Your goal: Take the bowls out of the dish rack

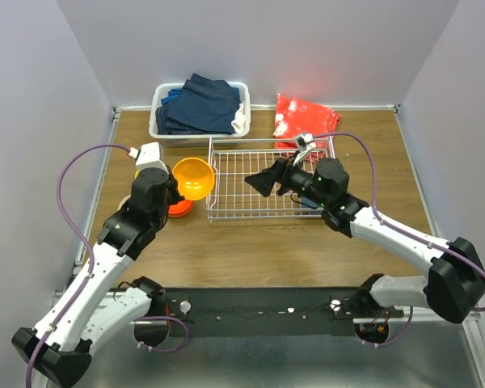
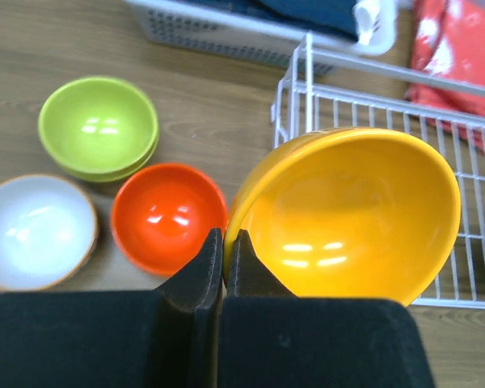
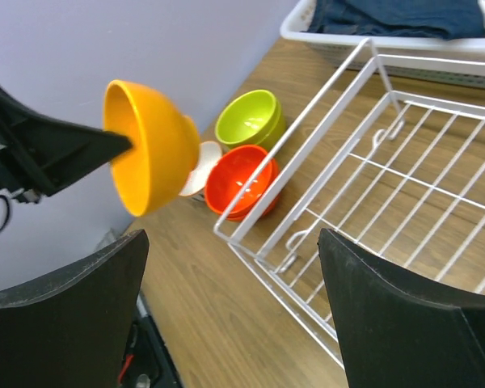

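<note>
The yellow-orange bowl (image 2: 347, 218) is off the table, tipped with its mouth back toward the wrist. The left gripper (image 2: 224, 238) pinches its near rim, so the bowl's body lies ahead and to the right of the fingertips, just by the dish rack (image 2: 307, 89) side wall. Ahead and to the gripper's left, lower down on the table, sit the red-orange bowl (image 2: 168, 217), the lime green bowl (image 2: 97, 125) and a white-lined bowl (image 2: 36, 230). That is probably the side for a set-down. The right gripper (image 3: 230, 271) hangs spread over the rack, holding nothing.

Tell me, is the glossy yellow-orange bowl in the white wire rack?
Out. The left claw holds the yellow-orange bowl by its rim, outside the wire rack.
</note>
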